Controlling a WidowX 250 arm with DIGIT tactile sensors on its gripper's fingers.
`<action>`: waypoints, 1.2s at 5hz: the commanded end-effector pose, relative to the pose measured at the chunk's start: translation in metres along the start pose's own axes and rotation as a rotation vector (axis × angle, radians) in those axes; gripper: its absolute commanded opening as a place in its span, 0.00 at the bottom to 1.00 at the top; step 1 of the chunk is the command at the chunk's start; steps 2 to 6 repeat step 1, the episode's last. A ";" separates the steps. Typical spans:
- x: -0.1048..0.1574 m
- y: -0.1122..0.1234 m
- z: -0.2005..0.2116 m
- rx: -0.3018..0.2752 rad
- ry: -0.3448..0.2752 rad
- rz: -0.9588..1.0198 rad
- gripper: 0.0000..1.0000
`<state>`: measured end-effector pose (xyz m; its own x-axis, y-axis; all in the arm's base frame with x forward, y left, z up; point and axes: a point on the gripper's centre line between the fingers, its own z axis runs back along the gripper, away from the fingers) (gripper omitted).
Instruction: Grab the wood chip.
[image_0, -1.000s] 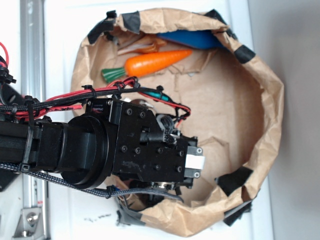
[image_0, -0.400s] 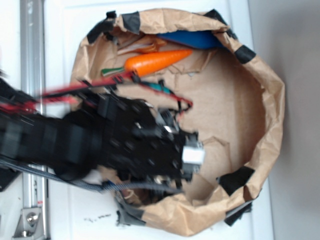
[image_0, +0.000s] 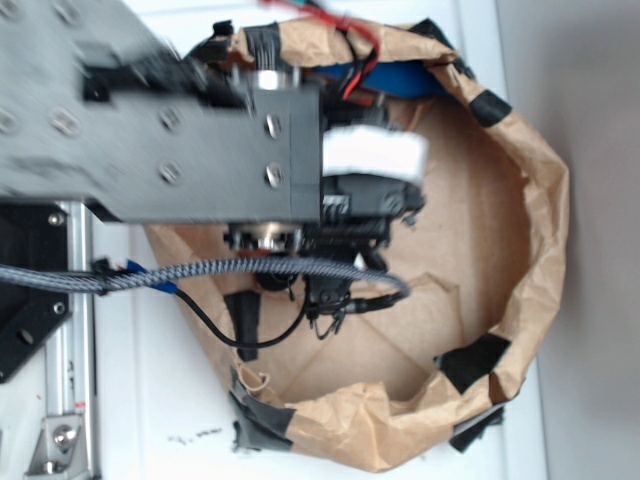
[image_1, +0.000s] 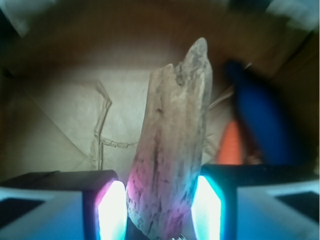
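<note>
Gripping the wood chip (image_1: 170, 150), the gripper (image_1: 159, 207) has both lit pads pressed to the chip's lower end, one on each flat side. Chip stands up and away from the jaws, leaning slightly toward the right pad's side, its jagged tip pointing out beyond the fingers. Grain streaky, brown-grey, tinted pink and blue where the pad light hits it.

Beyond the chip, wrist view: brown paper floor (image_1: 65, 115) with creases, blurred. Off to the right of the chip, past the right pad, a blue object (image_1: 260, 120) and an orange object (image_1: 231, 145) just beside it; both out of focus, shapes not clear.

Exterior view: arm housing (image_0: 160, 130) fills the upper left and covers much of the paper-lined bin (image_0: 530, 250). Gripper end sits over the bin's upper half; jaws and chip are hidden from this side. Blue object (image_0: 400, 78) shows partly just above the wrist, against the bin's far wall. Black tape patches (image_0: 470, 360) on the paper rim. Braided cable (image_0: 250, 272) loops under the wrist.
</note>
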<state>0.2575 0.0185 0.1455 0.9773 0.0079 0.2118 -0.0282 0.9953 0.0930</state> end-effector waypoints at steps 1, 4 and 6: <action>0.000 0.014 0.043 0.024 0.018 -0.007 0.00; 0.000 0.014 0.043 0.024 0.018 -0.007 0.00; 0.000 0.014 0.043 0.024 0.018 -0.007 0.00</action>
